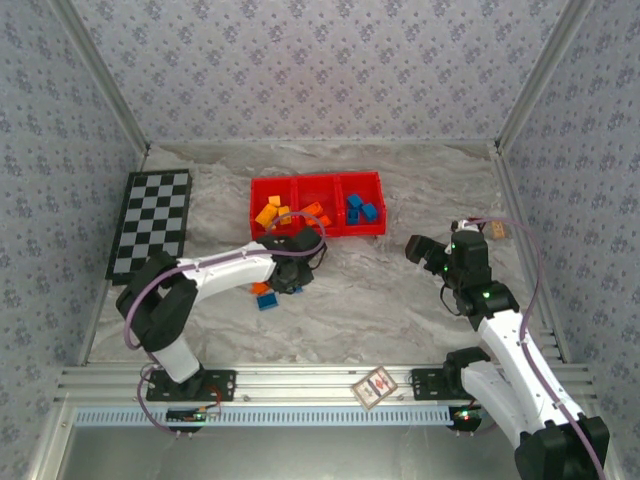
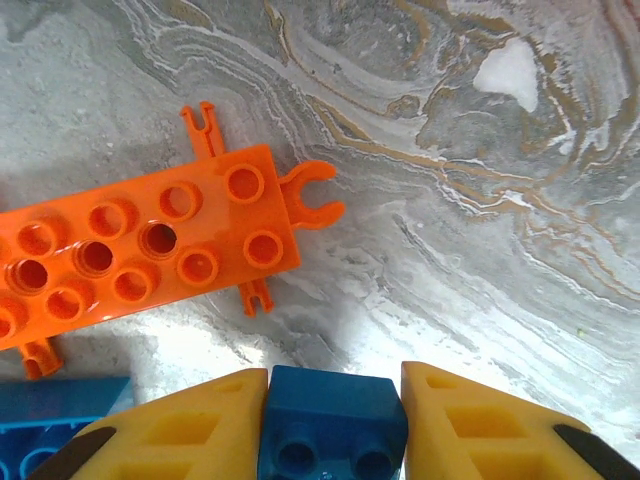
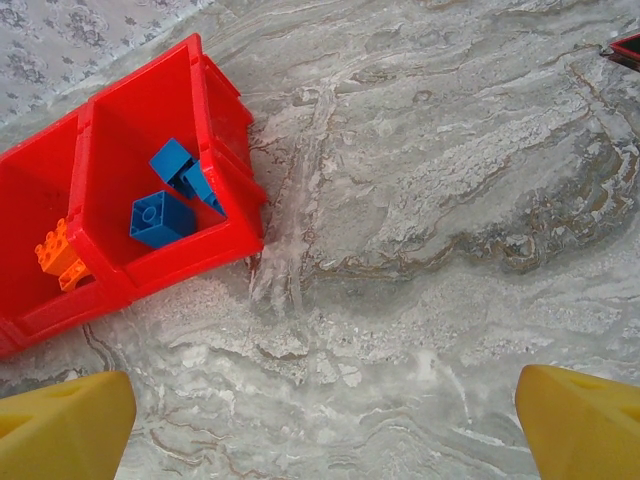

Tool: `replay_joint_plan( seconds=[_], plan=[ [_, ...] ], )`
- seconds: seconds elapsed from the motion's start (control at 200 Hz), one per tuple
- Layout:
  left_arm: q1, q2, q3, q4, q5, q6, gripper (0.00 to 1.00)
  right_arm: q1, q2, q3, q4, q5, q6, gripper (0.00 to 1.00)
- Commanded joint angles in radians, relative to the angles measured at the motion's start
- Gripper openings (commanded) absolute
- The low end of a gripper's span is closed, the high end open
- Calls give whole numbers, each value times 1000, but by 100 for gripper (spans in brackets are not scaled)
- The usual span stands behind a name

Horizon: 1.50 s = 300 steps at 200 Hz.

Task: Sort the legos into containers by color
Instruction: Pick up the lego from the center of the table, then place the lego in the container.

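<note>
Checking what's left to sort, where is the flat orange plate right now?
Left wrist view: the orange plate lies flat on the table, just ahead of the left gripper, which grips a blue brick, short of the red tray.

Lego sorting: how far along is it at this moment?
Mostly done: blue bricks and orange ones lie in the red tray. In hand: the left pincer grips a blue brick. Left: an orange plate and a second blue brick on the table. The right pincer is open.
</note>
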State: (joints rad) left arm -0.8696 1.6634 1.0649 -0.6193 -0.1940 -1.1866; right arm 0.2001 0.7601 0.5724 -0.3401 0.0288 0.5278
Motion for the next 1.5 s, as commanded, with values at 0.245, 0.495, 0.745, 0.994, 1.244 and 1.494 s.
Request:
replay_joint_plan(
  seconds=[0.245, 0.495, 0.745, 0.994, 1.244, 1.494],
  plan=[
    [-18, -61, 83, 11, -45, 70, 36, -11, -9, -12, -20, -6, 11, 100],
    [8, 119, 441, -54, -84, 260, 36, -16, -30, 7, -55, -3, -24, 100],
    [68, 361, 770, 29, -67, 452, 36, -19, -107, 41, -133, 46, -44, 100],
    [96, 629, 1147, 45, -25, 576, 36, -19, -203, 64, -245, 100, -43, 100],
    [108, 849, 1419, 4, 16, 605, 36, -20, -261, 81, -330, 123, -46, 100],
    [122, 927, 1501, 11, 42, 588, 49, -20, -282, 78, -357, 120, -53, 100]
  ],
)
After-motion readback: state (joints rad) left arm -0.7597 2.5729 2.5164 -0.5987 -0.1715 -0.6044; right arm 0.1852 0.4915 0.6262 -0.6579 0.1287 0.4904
